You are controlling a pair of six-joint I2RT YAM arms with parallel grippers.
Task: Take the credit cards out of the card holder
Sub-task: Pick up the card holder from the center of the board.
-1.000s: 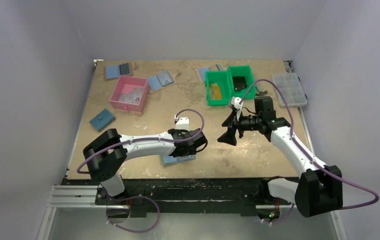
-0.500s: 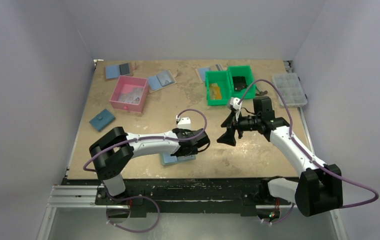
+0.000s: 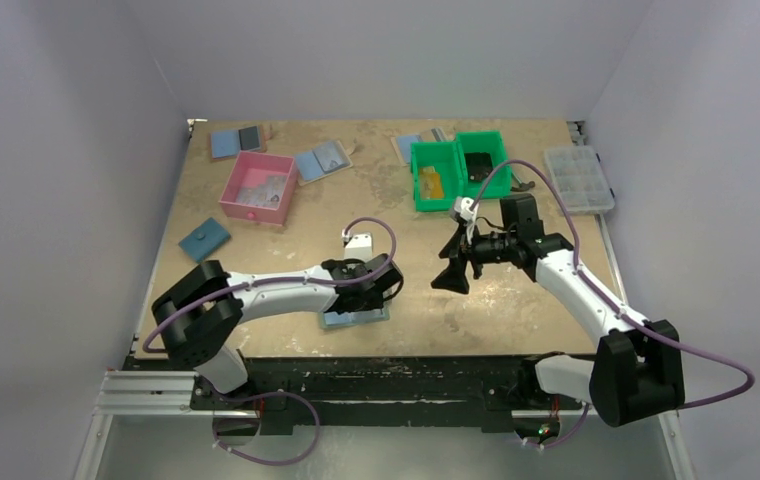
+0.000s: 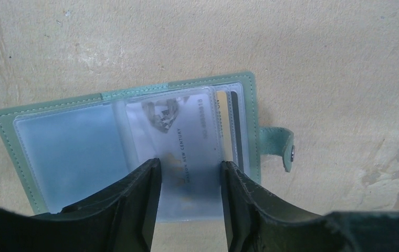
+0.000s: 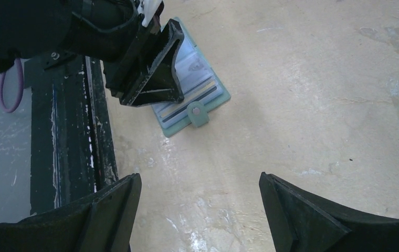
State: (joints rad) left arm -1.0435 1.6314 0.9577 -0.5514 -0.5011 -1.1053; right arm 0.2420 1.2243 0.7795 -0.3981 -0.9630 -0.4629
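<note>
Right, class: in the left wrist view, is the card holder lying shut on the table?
No, the card holder lies spread open, its snap tab hanging loose at the right.

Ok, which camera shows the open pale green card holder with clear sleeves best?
The left wrist view: the pale green card holder lies spread open, clear sleeves and credit cards plain. The top view shows only a sliver beneath the left gripper; the right wrist view shows its snap-tab end, the rest behind that gripper.

Open card holder flat on table; jaws straddle clear sleeve; credit cards tucked at right
</note>
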